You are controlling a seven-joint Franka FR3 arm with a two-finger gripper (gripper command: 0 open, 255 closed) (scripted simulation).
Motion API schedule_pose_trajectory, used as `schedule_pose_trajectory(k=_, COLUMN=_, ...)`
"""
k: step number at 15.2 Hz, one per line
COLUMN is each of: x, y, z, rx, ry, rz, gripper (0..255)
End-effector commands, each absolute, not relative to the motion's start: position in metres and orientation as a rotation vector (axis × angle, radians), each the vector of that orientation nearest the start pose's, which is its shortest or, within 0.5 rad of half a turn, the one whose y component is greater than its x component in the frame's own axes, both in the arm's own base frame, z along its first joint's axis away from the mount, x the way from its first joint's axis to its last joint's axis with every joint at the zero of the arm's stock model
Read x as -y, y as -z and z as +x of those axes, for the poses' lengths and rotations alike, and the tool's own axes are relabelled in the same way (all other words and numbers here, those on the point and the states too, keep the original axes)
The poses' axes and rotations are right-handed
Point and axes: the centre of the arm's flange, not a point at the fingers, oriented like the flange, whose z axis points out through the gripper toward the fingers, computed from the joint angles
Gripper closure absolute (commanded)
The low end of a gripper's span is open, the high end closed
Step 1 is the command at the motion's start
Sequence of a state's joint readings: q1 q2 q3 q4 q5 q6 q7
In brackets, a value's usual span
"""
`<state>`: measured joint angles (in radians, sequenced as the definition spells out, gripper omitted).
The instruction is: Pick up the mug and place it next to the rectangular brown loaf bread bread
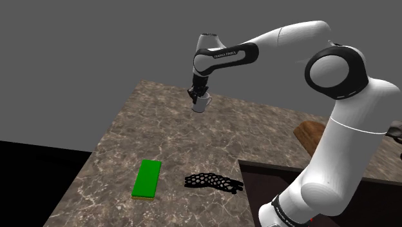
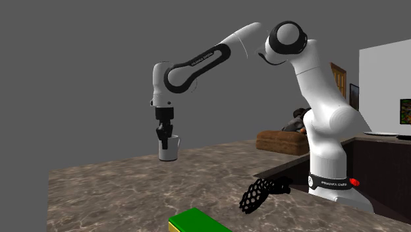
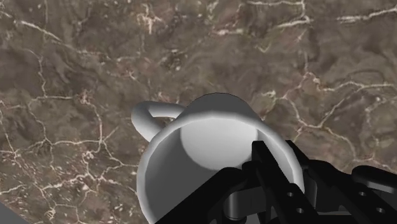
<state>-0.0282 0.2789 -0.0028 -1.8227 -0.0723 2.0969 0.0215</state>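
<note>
The black two-finger gripper is clamped on the rim of the plain white mug, which hangs just under it, off the brown marbled counter. The brown block well away from it is probably the loaf. Carry the mug there slowly, kept level

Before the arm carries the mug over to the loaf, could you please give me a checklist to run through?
1. Gripper shut on the white mug, fingers clasping its rim: ok.
2. Mug lifted off the marble counter: ok.
3. Brown loaf in sight: ok.
4. Green block and black mesh object lie aside from the likely way to the loaf: ok.
5. Free spot beside the loaf: cannot tell; the arm hides part of it in the shoulder view.
</note>
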Motion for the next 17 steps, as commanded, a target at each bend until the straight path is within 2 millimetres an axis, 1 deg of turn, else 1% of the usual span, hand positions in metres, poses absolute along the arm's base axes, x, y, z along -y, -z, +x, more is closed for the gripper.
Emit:
schedule_pose_trajectory(k=1, x=0.023, y=-0.395, z=0.627, rx=-0.026, ry=-0.008, rz=-3.205, gripper=255)
schedule_pose_trajectory(k=17, x=0.023, y=-0.479, z=0.627, rx=-0.026, ry=-0.008, rz=-3.205, gripper=255)
